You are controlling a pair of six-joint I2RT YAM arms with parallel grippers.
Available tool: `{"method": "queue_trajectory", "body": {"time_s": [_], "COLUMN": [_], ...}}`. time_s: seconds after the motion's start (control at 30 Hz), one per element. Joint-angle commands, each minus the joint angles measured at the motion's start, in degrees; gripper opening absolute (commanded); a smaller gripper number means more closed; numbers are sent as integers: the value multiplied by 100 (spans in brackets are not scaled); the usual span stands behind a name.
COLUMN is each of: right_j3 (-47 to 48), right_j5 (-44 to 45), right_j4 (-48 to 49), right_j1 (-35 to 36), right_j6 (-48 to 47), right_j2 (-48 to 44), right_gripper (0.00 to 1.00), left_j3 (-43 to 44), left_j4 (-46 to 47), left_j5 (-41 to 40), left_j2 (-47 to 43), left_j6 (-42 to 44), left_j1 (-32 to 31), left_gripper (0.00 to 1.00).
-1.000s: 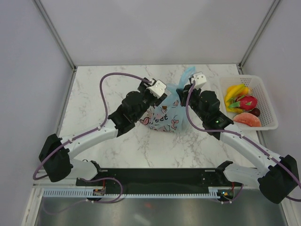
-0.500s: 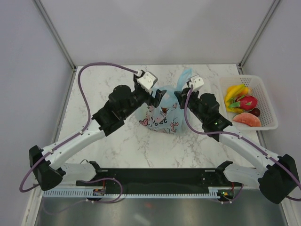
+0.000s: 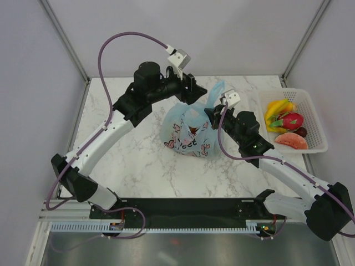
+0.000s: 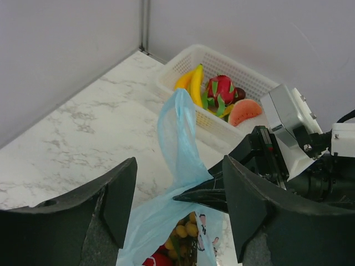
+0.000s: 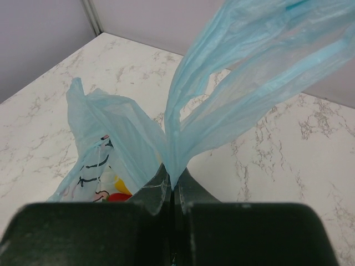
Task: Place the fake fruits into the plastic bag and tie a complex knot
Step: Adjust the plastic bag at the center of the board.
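The light-blue plastic bag (image 3: 187, 132) stands on the marble table with a tan cluster (image 4: 186, 226) and a red fruit (image 4: 157, 260) inside. My right gripper (image 3: 212, 113) is shut on one bag handle (image 5: 233, 94), pinched between its fingers (image 5: 166, 185). My left gripper (image 3: 193, 92) is open and empty, held above the bag's far side; its jaws stand wide on either side of the upright handle (image 4: 176, 133). Bananas (image 3: 275, 107), a dragon fruit (image 3: 290, 119), an orange-red slice (image 3: 292, 141) and a dark ball (image 3: 301, 132) lie in the basket.
The white mesh basket (image 3: 316, 119) sits at the table's right edge, also in the left wrist view (image 4: 183, 58). Grey walls and frame posts close the back and sides. Bare marble (image 3: 127, 160) lies to the left of the bag.
My left arm has risen and swung back from the bag's left side to above its far edge. The bag's top has been drawn open to the left. The right gripper barely moved.
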Motion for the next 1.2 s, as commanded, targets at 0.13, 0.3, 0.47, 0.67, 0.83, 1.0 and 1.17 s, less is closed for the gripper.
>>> {"method": "queue_trajectory", "body": {"time_s": [0.13,0.3,0.47,0.67,0.83,1.0,1.17], "right_j3": [-39,-31,-31,-31,-22,-31,-48], "right_j5": [-91,-91,-91,-91,-91,-91,-38], "right_j4": [287,287,296,296,296,296,261], "right_j1": [-10,-10,-10,-10,-10,-1,-10], "right_j6": [-75,-67,-49,-40,-31,-14,12], "right_j2": [-185,-185,-194,-194,-159,-141,-132], "right_gripper": [0,0,0,0,0,0,0], "left_j3": [1012,1390,1715,2251,2787,3104,3175], "left_j4": [-651,-677,-738,-888,-1107,-1178,-1178], "left_j5": [1227,1403,1324,1280,1324,1386,1544], "left_j2": [718,1105,1438,1939,2405,2801,2845], "left_j6": [-518,-580,-562,-518,-483,-509,-483], "left_j1": [35,35,35,26,0,-18,-9], "left_gripper": [68,63,61,63,61,54,12]}}
